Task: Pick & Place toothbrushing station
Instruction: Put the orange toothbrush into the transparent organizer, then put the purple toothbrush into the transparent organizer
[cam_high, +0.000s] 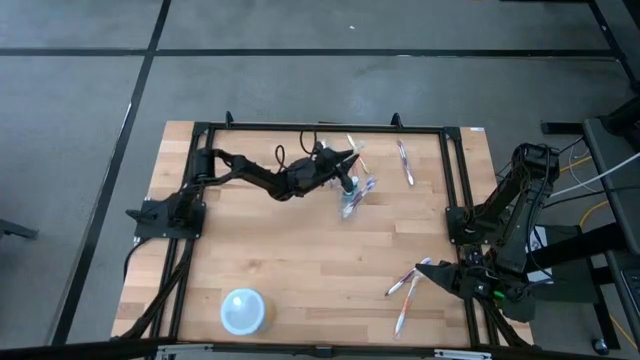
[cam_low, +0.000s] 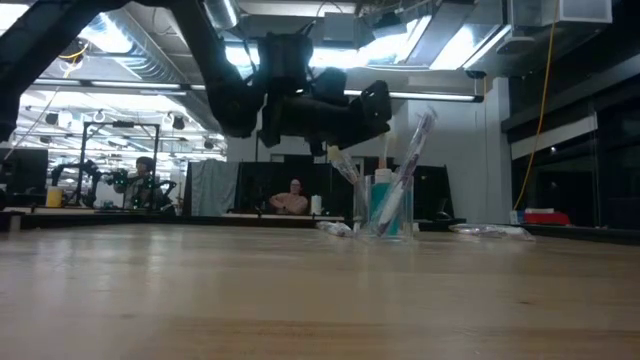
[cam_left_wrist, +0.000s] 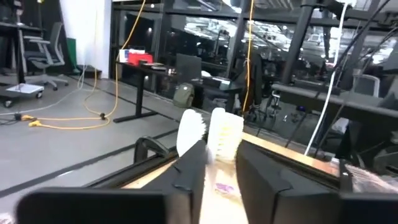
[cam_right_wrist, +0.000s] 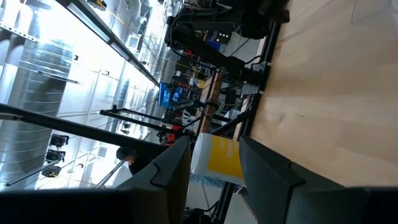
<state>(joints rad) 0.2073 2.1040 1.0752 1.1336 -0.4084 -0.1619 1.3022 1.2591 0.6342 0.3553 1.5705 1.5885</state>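
Over on the left half of the bench (cam_high: 300, 260), the left gripper (cam_high: 345, 170) reaches out from its base toward the far middle, fingers opening just short of a white toothbrush (cam_left_wrist: 193, 130) — its bristle head pokes out between them in the left wrist view, with a second pale head beside it. The gripper hangs right over the clear cup (cam_low: 385, 207), which stands upright and already carries a few brushes leaning outward plus a teal tube (cam_low: 381, 205). My guess is the step is dropping brushes into the cup. To do it well, each brush should come down nearly upright over the open mouth, clear of the leaning handles, and be let go only once its end is inside; a sideways nudge could tip so light a cup.

Nearer the front, a pale blue bowl (cam_high: 243, 311) sits alone, well apart from everything.

Further right, a loose brush (cam_high: 404, 162) lies near the far rail, and a small cluster of brushes (cam_high: 408, 285) with orange and purple touches lies near the front right, so plenty is left to gather. The right gripper (cam_high: 440, 272) waits just beside that cluster — its fingers hold something yellow and white, which I can't identify.
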